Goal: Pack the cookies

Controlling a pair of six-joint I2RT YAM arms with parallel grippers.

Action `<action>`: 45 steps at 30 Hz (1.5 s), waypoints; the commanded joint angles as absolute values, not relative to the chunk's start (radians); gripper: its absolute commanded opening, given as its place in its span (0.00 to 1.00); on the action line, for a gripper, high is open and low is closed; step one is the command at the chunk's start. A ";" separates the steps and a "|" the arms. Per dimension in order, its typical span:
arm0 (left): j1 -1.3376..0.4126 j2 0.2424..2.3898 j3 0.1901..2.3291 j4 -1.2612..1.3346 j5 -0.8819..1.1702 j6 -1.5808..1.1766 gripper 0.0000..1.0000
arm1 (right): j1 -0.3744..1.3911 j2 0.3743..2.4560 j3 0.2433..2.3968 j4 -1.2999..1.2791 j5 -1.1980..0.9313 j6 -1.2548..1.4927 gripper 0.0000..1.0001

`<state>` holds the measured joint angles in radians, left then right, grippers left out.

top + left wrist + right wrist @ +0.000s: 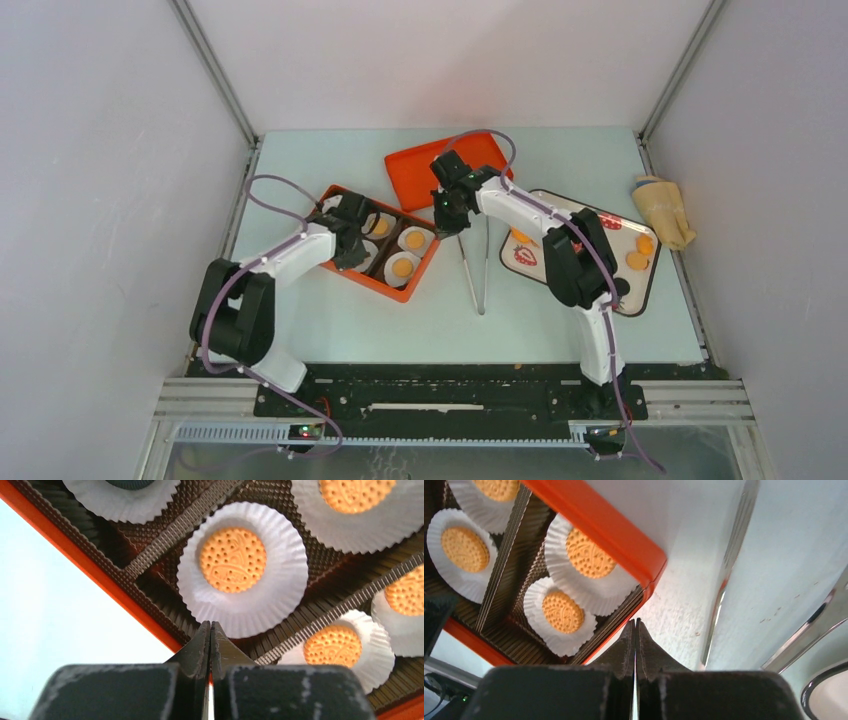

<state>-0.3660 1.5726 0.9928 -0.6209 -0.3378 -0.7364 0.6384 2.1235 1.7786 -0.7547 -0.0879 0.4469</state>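
An orange box with brown dividers holds cookies in white paper cups. More cookies lie on a strawberry-print tray at the right. My left gripper is shut and empty, low over the box's left part. In the left wrist view its tips sit just above the box's rim, next to a cookie in its cup. My right gripper is shut and empty, over the table just right of the box. In the right wrist view its tips are beside the box corner, near a cookie.
The orange lid lies behind the box. Metal tongs lie on the table between the box and the tray; they also show in the right wrist view. A beige cloth lies at the table's right edge.
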 commanded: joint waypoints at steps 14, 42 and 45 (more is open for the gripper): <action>-0.428 1.556 1.013 -0.610 -0.273 -0.772 0.01 | 0.548 2.288 2.159 -0.871 -0.097 0.376 0.00; -0.528 1.541 1.056 -0.705 -0.467 -0.774 0.00 | 0.706 1.968 1.568 -0.678 -0.111 0.460 0.00; -0.528 1.533 1.001 -0.672 -0.485 -0.773 0.00 | 0.707 2.014 1.618 -0.694 -0.117 0.457 0.00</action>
<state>-0.5251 1.5654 1.0565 -0.6785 -0.3859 -0.7612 0.7063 1.9720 1.5414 -0.7055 -0.1032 0.4385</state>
